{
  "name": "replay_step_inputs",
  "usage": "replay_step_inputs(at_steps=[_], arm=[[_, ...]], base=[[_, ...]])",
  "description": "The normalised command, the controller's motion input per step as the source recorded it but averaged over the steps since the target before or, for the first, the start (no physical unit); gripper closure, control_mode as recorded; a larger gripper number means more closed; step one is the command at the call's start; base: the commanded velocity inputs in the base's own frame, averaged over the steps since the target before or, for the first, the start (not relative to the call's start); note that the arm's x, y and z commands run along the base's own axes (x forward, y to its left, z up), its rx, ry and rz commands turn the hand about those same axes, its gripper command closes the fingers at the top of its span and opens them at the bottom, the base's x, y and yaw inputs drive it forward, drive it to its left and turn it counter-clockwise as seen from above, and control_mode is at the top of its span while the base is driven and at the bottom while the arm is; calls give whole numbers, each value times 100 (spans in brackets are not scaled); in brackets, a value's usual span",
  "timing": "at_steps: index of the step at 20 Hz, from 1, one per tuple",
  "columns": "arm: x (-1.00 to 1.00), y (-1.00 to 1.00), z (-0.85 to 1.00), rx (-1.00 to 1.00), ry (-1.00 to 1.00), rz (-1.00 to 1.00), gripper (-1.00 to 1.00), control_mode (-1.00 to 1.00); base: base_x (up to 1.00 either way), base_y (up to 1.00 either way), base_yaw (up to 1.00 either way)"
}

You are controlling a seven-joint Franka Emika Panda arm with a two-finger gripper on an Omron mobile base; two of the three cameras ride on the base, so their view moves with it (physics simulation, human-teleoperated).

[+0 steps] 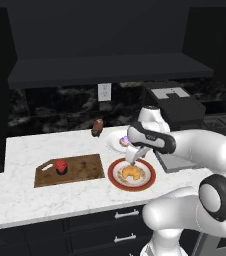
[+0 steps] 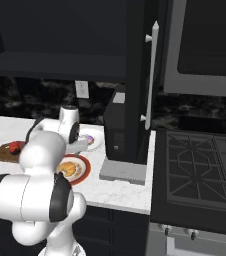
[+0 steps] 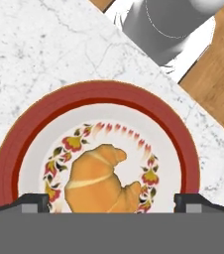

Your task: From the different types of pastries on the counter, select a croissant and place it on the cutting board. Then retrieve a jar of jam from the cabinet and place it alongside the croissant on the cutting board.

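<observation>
Directly below our pincer (image 3: pixel 112 201) we list one croissant (image 3: pixel 100 179), golden-orange, crescent-shaped, with a smooth ridged crust, lying loose between the two dark fingertips (image 3: pixel 30 202), which stand spread as wide as they go and hold nothing. Under it we record a round plate (image 3: pixel 15 149), white in the middle, with a ring of red and yellow flower motifs and a broad red rim. Around the plate runs the counter (image 1: pixel 15 195), white marble-look with faint grey veins. Beyond the pincer we note a purple-frosted cupcake (image 1: pixel 124 141) on a white plate and a dark brown oblong pastry (image 1: pixel 97 127). Well to the pincer's left lies the flat brown wooden cutting board (image 1: pixel 85 170), bearing a squat red-topped cupcake.
</observation>
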Motion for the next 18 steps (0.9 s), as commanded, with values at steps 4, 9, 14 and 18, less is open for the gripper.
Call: replay_step_inputs(at_steps=[4, 9, 14, 18], arm=[[11, 0, -24, -4, 0, 2, -100, -100], [0, -9, -31, -1, 0, 2, -100, -100], [0, -15, -16, 0, 0, 2, -100, -100], [0, -7, -19, 0, 0, 3, -100, -100]], base=[[0, 0, 0], [0, 0, 0], [0, 0, 0], [0, 0, 0]])
